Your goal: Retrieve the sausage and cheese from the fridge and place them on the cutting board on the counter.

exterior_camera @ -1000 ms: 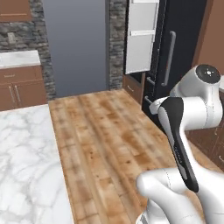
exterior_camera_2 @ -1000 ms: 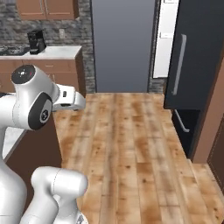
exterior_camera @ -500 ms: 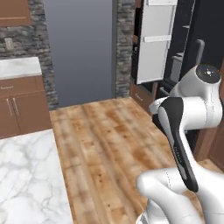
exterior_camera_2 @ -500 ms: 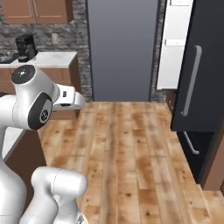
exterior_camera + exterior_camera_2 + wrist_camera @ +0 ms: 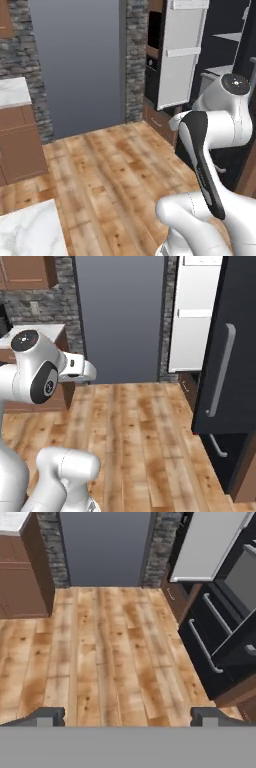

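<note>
The fridge is the largest thing here, tall and matte black, standing at about 3 o'clock in the right base view with a grey bar handle running down its open near door. Its other door hangs open, the pale inner lining with its shelf rails facing the room; behind it, grey shelves show in the left base view (what lies on them cannot be made out). Below sit dark drawers with grey handles, at about 3 o'clock in the hand view.

The tool points over bare wooden floor, its two dark fingertips spread wide with nothing between them; the fridge lies well apart, off toward 2 o'clock.

A corner of the white marble bench shows at 7 o'clock in the left base view.
</note>
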